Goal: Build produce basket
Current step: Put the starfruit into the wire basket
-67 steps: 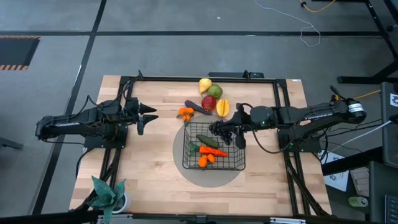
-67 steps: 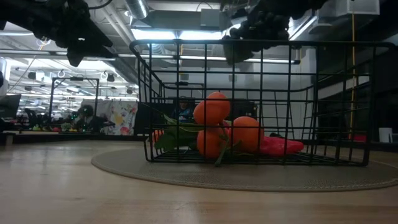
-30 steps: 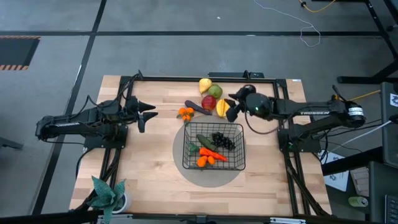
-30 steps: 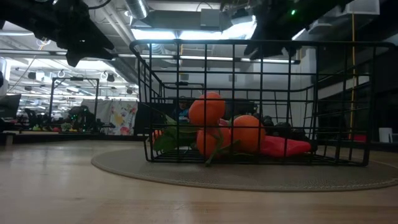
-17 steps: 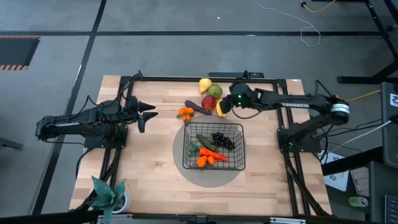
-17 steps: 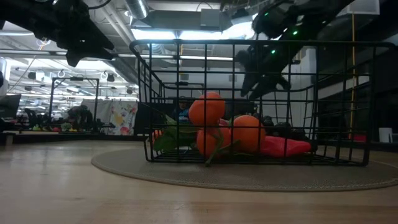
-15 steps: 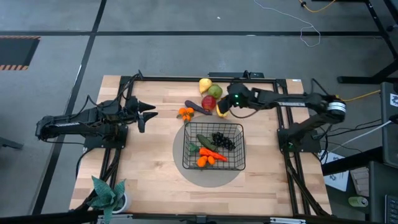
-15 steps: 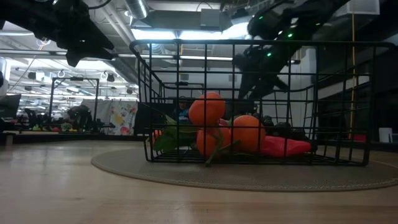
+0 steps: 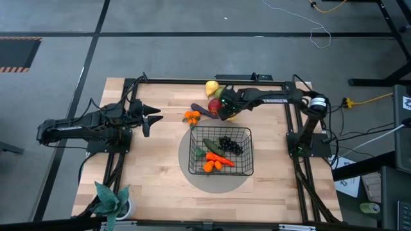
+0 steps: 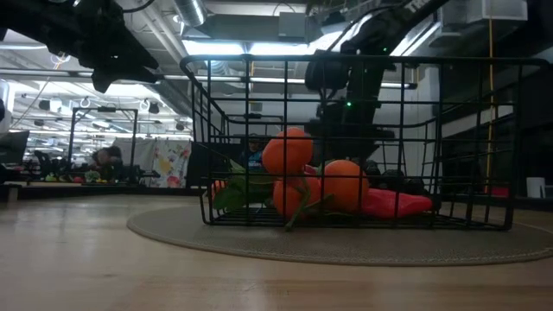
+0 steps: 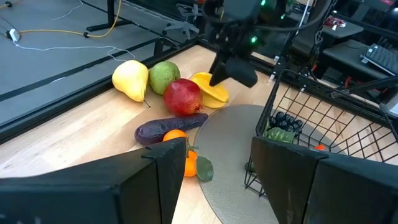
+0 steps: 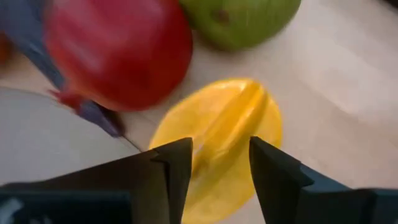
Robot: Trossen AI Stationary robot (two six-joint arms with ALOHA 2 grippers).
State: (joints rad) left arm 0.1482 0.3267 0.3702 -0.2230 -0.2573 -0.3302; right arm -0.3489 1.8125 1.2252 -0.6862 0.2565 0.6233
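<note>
The black wire basket [image 9: 221, 174] stands on a round grey mat and holds a cucumber, dark grapes [image 9: 230, 144], a carrot and small oranges [image 10: 346, 185]. Beyond its far side lie a yellow pear [image 9: 211, 86], a green apple [image 12: 249, 18], a red apple [image 12: 118, 50], a purple eggplant [image 11: 168, 126], loose oranges [image 9: 191, 117] and a yellow ridged fruit [image 12: 217, 137]. My right gripper [image 12: 221, 162] points down, open, its fingers just above the ridged fruit, apart from it. My left gripper [image 11: 217, 180] waits open and level at the table's left [image 9: 151, 119].
A potted green plant [image 9: 112, 200] stands at the near left corner. Black frame rails [image 9: 257, 79] run along the table's far and side edges. Bare wood lies between my left gripper and the basket. The fruits beyond the basket lie close together, touching one another.
My right gripper has gone from beside the basket's far right corner toward the table's far left, over to the loose fruits. It has sunk and tipped from nearly level to pointing steeply down over the yellow ridged fruit. Its fingers have opened wider.
</note>
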